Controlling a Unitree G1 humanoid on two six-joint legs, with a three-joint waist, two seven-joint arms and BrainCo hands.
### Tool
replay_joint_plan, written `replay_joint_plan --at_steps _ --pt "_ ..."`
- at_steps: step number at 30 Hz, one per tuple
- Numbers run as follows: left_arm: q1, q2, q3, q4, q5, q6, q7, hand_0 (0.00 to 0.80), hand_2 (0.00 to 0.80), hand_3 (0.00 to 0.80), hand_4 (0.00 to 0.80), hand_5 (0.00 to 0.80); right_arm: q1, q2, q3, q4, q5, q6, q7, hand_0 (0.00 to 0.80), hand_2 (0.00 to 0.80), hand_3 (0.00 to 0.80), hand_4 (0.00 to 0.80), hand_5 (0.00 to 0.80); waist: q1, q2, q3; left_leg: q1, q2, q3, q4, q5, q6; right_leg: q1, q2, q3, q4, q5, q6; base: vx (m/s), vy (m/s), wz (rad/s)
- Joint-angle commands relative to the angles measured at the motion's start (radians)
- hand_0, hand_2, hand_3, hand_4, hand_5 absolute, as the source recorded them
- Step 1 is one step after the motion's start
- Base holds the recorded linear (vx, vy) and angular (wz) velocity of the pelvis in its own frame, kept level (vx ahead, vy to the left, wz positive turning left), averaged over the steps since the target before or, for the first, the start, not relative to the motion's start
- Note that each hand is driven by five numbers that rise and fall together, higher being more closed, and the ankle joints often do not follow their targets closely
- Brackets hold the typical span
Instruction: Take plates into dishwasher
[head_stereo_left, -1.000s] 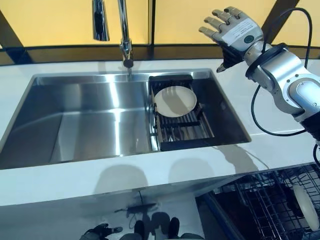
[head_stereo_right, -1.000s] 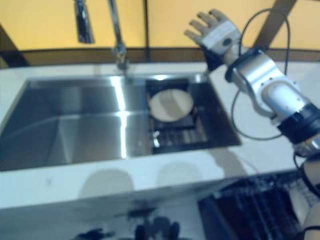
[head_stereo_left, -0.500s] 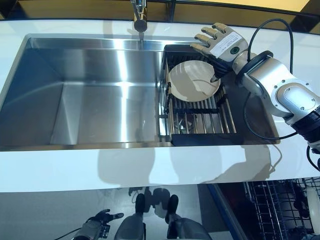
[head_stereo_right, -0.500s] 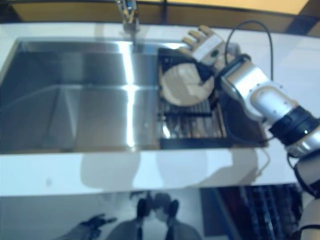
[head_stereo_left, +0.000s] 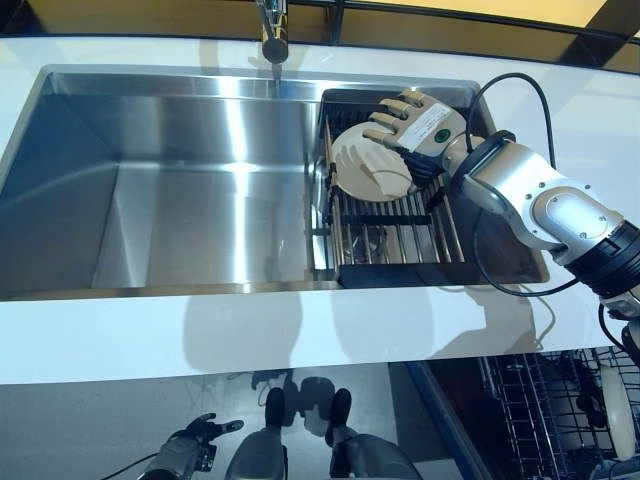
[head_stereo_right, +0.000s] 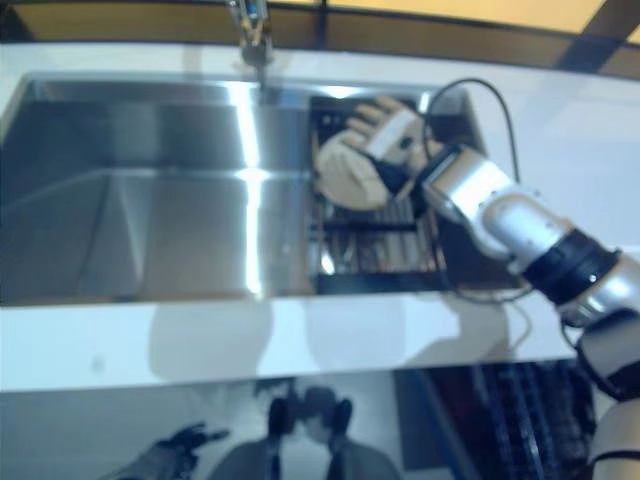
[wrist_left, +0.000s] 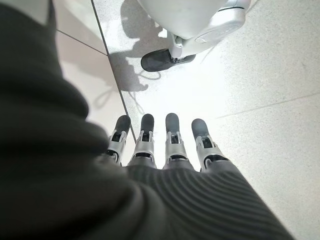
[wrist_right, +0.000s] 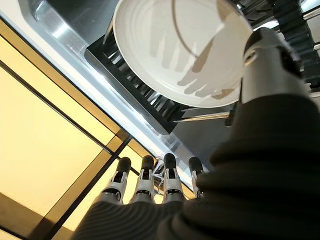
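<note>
A cream plate (head_stereo_left: 362, 178) leans in the dark dish rack (head_stereo_left: 395, 235) at the right end of the steel sink (head_stereo_left: 180, 200). My right hand (head_stereo_left: 412, 125) hovers over the plate's upper right part, open with fingers spread. In the right wrist view the plate (wrist_right: 170, 45) faces the palm, the fingers (wrist_right: 145, 180) are straight and the thumb (wrist_right: 265, 65) is close to the plate's rim; I cannot tell if it touches. My left hand (head_stereo_left: 188, 455) hangs low beside the counter, open and empty, with the floor showing past its fingers (wrist_left: 165, 145).
The faucet (head_stereo_left: 272, 30) stands behind the sink's middle. White counter surrounds the sink. The open dishwasher's wire basket (head_stereo_left: 545, 410) is at the lower right, with a white plate (head_stereo_left: 628, 410) standing in it at the view's edge.
The camera tilted down early on. My right hand came down from above the counter's back right onto the rack and now spreads over the plate. The left hand has not moved.
</note>
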Motion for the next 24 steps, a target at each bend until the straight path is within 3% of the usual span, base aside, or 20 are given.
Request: replay_joint_plan --at_steps 1,24 --pt "-0.032 0.018 -0.017 0.047 -0.013 -0.022 0.011 0.000 0.000 0.000 0.000 0.000 -0.003 -0.013 -0.038 -0.045 -0.034 0.003 0.011 0.000 0.000 0.000 0.000 0.000 0.025 -0.021 -0.005 0.006 0.030 0.026 -0.004 -0.029 -0.048 0.046 -0.070 -0.014 0.004 0.001 0.140 0.000 0.000 0.00" --pt "-0.046 0.012 -0.022 0.040 -0.035 -0.036 0.022 0.000 0.000 0.000 0.000 0.000 0.003 0.055 -0.010 0.049 -0.128 0.034 0.037 0.000 0.000 0.000 0.000 0.000 0.046 -0.022 0.034 -0.027 0.031 0.016 -0.004 -0.015 -0.050 0.024 -0.071 -0.028 0.002 0.007 0.136 0.000 0.000 0.00"
